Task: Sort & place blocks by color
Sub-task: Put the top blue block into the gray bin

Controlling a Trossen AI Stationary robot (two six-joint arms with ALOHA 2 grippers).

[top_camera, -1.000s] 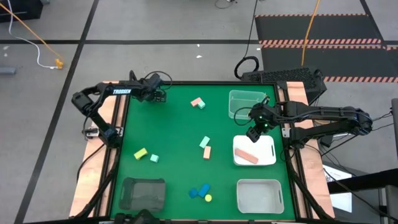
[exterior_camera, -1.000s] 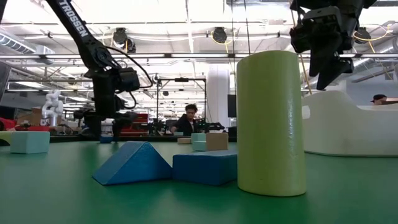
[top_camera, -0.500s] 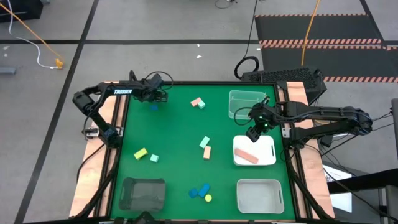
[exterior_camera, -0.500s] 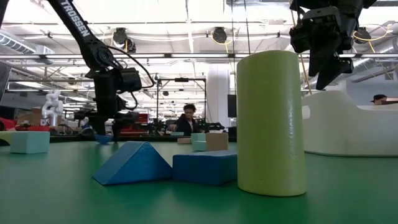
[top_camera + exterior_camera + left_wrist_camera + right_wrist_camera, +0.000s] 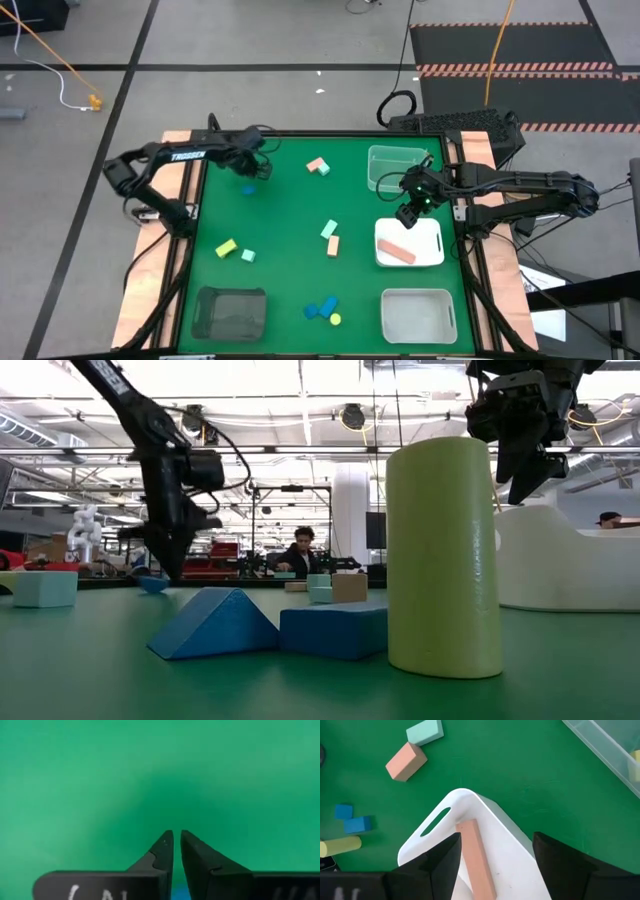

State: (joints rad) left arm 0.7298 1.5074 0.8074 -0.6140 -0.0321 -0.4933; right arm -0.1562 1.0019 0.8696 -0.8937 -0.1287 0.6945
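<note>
Green felt tabletop [image 5: 290, 250] spreads under me; nearest the front edge sit a blue wedge [image 5: 212, 623], a blue slab [image 5: 333, 631] and an upright pale yellow cylinder [image 5: 444, 558], flanked by a dark tray [image 5: 231, 309] and a white tray [image 5: 418, 313]. Mid-table lie a salmon bar [image 5: 406, 761] beside a mint block [image 5: 424, 732]. My right gripper [image 5: 413, 212] hangs above the white scoop-shaped tray [image 5: 447, 817] holding a long salmon bar [image 5: 477, 861], fingers spread, empty. Farther back, my left gripper [image 5: 262, 170] has its jaws pressed nearly together, empty; a small blue piece [image 5: 249, 189] lies just beside it.
</note>
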